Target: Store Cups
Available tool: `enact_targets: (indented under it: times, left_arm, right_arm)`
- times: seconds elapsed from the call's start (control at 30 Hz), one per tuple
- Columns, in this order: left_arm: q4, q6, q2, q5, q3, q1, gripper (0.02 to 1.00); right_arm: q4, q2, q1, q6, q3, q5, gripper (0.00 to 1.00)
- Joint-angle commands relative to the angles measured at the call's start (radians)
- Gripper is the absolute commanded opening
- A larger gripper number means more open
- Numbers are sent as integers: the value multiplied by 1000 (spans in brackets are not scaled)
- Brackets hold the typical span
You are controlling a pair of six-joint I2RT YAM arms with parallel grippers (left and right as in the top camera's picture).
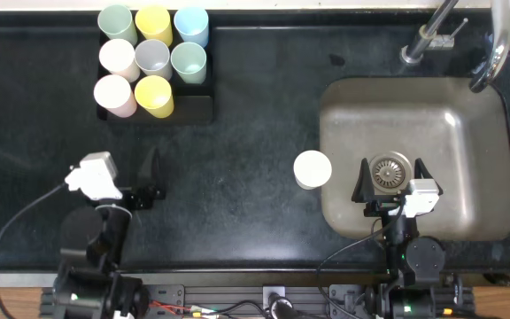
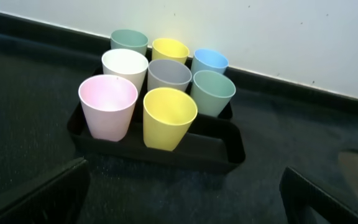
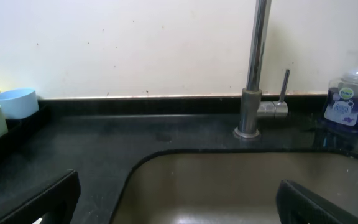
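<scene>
Eight cups stand upright in a black tray (image 1: 197, 108) near the far left corner of the counter (image 1: 237, 115). The tray's far row holds a green cup (image 1: 116, 19), a yellow cup (image 1: 153, 22) and a blue cup (image 1: 190, 24). The middle row holds a cream cup (image 1: 118, 58), a grey cup (image 1: 153, 58) and a second green cup (image 1: 189, 62). The near row holds a pink cup (image 1: 115, 95) and a second yellow cup (image 1: 153, 95), with the tray's near right corner bare beside them.

A white cup (image 1: 312, 168) stands alone on the counter, just beside the left rim of the sink (image 1: 467, 133) and well apart from the tray. From straight above it is hard to say whether its mouth faces up or down.

The left gripper (image 2: 182, 205) is over the counter on the near side of the tray and faces the cups. Its fingers are spread wide with nothing between them. The right gripper (image 1: 391, 173) is over the sink, about above the drain (image 1: 390, 170), with the white cup off to its left. Its fingers are also spread wide and hold nothing.

A tap (image 3: 253, 68) rises from the counter's far edge behind the sink, with a soap bottle (image 3: 350, 93) near it at the far right corner.
</scene>
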Motion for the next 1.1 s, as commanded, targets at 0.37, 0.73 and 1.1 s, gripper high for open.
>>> enact_targets:
  times: [0.37, 0.73, 1.1]
  left_arm:
    - [471, 217, -208, 45, -219, 10, 998]
    - [254, 216, -327, 103, -282, 50, 1000]
    - [108, 217, -327, 119, -281, 53, 1000]
  right_arm:
    - [5, -6, -6, -3, -14, -7, 998]
    - [5, -6, -6, -3, -14, -7, 996]
    - [5, -6, -6, -3, -14, -7, 998]
